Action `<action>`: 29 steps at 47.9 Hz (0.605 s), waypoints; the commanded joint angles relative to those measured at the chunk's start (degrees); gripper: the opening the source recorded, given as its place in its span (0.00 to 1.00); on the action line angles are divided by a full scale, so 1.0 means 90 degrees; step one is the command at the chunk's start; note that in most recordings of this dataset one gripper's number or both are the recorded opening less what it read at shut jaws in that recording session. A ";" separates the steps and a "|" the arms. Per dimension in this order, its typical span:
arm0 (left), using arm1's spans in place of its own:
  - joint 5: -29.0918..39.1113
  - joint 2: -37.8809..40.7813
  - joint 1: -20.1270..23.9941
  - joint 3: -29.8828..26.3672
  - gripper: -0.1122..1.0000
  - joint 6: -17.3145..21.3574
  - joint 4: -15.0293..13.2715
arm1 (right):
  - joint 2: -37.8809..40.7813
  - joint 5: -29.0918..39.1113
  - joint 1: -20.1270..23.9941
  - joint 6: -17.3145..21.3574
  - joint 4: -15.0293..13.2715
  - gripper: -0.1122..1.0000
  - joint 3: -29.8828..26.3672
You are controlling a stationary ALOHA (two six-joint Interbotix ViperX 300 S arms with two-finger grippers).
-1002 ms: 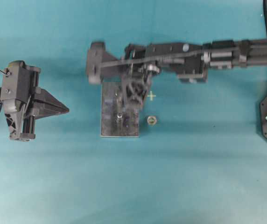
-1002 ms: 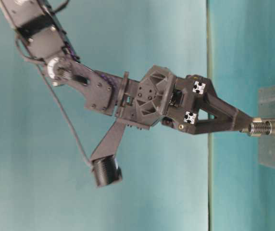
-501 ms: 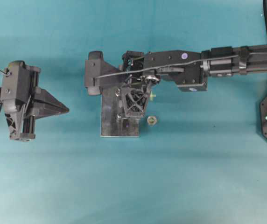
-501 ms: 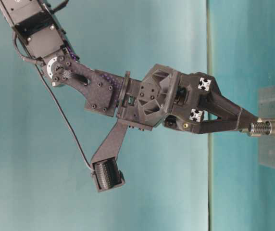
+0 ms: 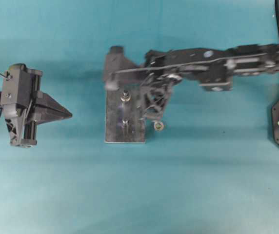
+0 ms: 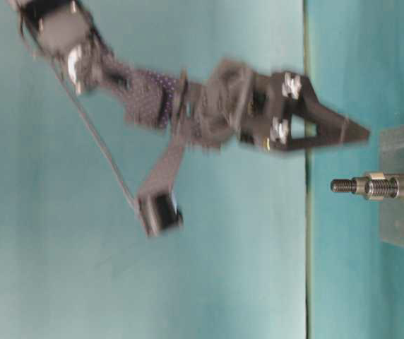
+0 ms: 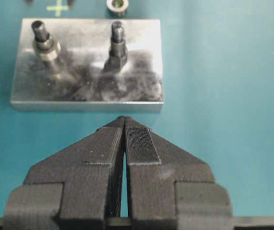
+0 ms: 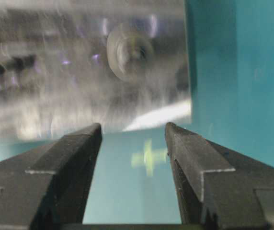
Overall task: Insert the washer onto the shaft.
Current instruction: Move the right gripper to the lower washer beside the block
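A second earlier the right gripper (image 6: 354,132) sits low over the metal block (image 5: 125,122), its fingers (image 8: 194,158) open around the washer on the threaded shaft (image 6: 371,186). Now the fingers still stand apart and empty, and the gripper is moved clear of the shaft, off to one side. The washer (image 6: 373,176) remains on the shaft, whose threaded tip is now uncovered. The right arm appears motion-blurred.

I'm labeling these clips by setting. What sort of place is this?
Probably a robotics lab test bench: a plain teal tabletop bearing only a metal block with two threaded shafts, a loose washer, a yellow cross marker, and two robot arms mounted at either side.
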 commanded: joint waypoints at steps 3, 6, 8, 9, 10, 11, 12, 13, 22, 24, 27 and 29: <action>-0.0059 -0.0020 0.0000 -0.0039 0.10 -0.0010 0.0010 | -0.0488 -0.0137 0.0254 0.0146 0.0020 0.67 0.0312; -0.0059 -0.0020 0.0000 -0.0029 0.10 -0.0010 0.0010 | -0.0605 -0.0303 0.0410 0.0146 0.0020 0.70 0.0508; -0.0059 -0.0020 0.0000 -0.0029 0.10 -0.0010 0.0020 | -0.0693 -0.0498 0.0527 0.0156 0.0020 0.72 0.0664; -0.0059 -0.0020 0.0000 -0.0029 0.10 -0.0010 0.0010 | -0.0723 -0.0586 0.0576 0.0186 0.0029 0.74 0.0732; -0.0059 -0.0020 0.0000 -0.0029 0.10 -0.0010 0.0010 | -0.0762 -0.0684 0.0615 0.0205 0.0029 0.75 0.0801; -0.0059 -0.0020 0.0000 -0.0029 0.10 -0.0010 0.0010 | -0.0791 -0.0762 0.0645 0.0225 0.0029 0.76 0.0869; -0.0059 -0.0020 0.0000 -0.0029 0.10 -0.0010 0.0010 | -0.0820 -0.0850 0.0674 0.0234 0.0039 0.77 0.0938; -0.0059 -0.0020 -0.0010 -0.0029 0.10 -0.0010 0.0010 | -0.0840 -0.0928 0.0703 0.0264 0.0059 0.78 0.0996; -0.0059 -0.0020 -0.0010 -0.0029 0.10 -0.0010 0.0010 | -0.0840 -0.1328 0.0791 0.0566 0.0156 0.77 0.1299; -0.0059 -0.0020 0.0000 -0.0039 0.10 -0.0010 0.0020 | -0.0801 -0.1377 0.0801 0.0576 0.0156 0.77 0.1318; -0.0059 -0.0020 0.0000 -0.0039 0.10 -0.0010 0.0020 | -0.0693 -0.1406 0.0820 0.0576 0.0146 0.77 0.1328; -0.0059 -0.0020 0.0000 -0.0039 0.10 -0.0010 0.0020 | -0.0625 -0.1436 0.0840 0.0576 0.0156 0.77 0.1318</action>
